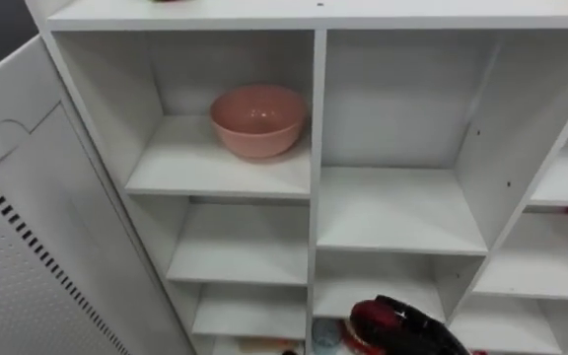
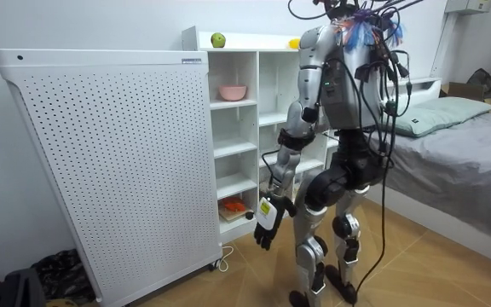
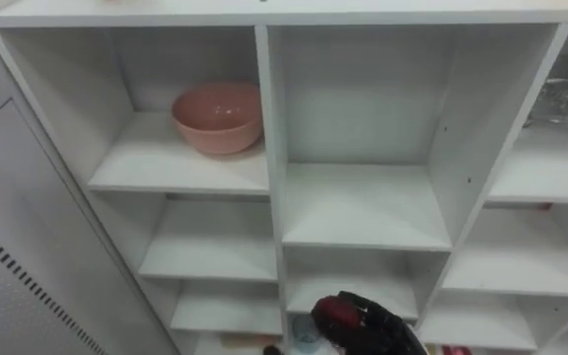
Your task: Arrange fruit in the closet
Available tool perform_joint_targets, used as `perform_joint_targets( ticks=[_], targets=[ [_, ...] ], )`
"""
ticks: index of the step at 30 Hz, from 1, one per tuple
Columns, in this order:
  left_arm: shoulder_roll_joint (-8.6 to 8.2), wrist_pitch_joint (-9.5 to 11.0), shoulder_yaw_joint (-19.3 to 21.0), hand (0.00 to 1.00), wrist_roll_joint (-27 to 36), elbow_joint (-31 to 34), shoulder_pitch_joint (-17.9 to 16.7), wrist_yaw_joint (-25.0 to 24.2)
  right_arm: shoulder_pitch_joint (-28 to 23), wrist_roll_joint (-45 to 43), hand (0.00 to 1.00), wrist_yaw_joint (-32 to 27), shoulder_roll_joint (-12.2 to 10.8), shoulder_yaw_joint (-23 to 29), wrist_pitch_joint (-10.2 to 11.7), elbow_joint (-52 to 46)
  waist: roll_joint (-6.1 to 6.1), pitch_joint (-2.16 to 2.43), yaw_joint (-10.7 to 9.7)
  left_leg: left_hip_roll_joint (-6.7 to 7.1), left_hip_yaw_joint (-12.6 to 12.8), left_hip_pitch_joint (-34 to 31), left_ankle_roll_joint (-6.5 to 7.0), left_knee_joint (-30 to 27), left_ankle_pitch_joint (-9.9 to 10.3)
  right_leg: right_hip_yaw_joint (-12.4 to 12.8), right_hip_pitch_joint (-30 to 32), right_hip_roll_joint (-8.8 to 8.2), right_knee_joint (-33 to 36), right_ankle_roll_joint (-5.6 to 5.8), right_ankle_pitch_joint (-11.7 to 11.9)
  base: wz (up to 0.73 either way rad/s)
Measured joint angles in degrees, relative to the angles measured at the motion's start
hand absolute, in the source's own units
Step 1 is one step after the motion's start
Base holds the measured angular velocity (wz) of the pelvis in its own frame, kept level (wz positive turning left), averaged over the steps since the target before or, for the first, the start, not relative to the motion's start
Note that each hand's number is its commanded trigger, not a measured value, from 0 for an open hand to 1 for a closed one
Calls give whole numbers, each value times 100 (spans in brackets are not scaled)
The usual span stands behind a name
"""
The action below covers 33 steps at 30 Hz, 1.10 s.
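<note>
sitting atop closet (image 2: 254, 43), apple (image 2: 218, 40) above fingers (image 2: 264, 239)

Orange item (image 2: 233, 205) on low closet (image 2: 257, 111) shelf: too small to identify.

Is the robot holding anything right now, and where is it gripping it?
The right hand is curled over what looks like a red fruit, gripping it from its top. The left hand hangs open and empty.

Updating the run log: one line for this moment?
robot at open closet; pink bowl empty, upper-left shelf; green fruit on top; left hand hanging open; right hand low before shelves
</note>
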State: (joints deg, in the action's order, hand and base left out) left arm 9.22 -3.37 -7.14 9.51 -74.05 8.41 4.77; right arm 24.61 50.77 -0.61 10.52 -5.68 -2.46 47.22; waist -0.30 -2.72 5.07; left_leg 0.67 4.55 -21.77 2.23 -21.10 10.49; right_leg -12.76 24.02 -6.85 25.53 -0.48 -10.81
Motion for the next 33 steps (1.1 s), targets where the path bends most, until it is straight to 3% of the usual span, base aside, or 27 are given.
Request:
perform_joint_targets(
  ticks=[6, 10, 19, 25, 33],
  targets=[
    [36, -11, -152, 0, 223, -4, 106, 211, 512, 1177, 100, 17, 122, 146, -12, 204, -137, -90, 5, 87, 14, -790, 26, -339, -14, 149, 867, -118, 541, -30, -54, 7],
    [0, -43, -220, 0, 96, 114, 214, 355, 1003, 1698, 100, 11, 141, 464, -6, 651, -146, -95, 15, 110, -14, -1391, 44, -806, -8, 156, 1421, -208, 945, -68, -121, 9],
    [-66, -48, -533, 0, 241, 91, 792, 596, 1267, 2631, 100, -7, 221, 477, -11, 834, -156, -114, 18, 99, -70, -2412, 49, -1631, 148, 161, 2348, -299, 1650, -159, -296, 6],
    [65, -40, -723, 0, 1222, 56, 882, 730, 1626, 3160, 100, -235, 538, 497, -4, 904, -150, -143, 81, 103, -96, -3258, 20, -2432, 403, 206, 3170, -328, 2373, -227, -477, -1],
    [98, -58, -714, 0, 1580, -74, 845, 1116, 2407, 3279, 100, -858, 802, 713, 52, 789, -214, -147, 160, 107, -131, -3965, -55, -3125, 571, 164, 3851, -475, 3147, -381, -765, 11]
  ],
)
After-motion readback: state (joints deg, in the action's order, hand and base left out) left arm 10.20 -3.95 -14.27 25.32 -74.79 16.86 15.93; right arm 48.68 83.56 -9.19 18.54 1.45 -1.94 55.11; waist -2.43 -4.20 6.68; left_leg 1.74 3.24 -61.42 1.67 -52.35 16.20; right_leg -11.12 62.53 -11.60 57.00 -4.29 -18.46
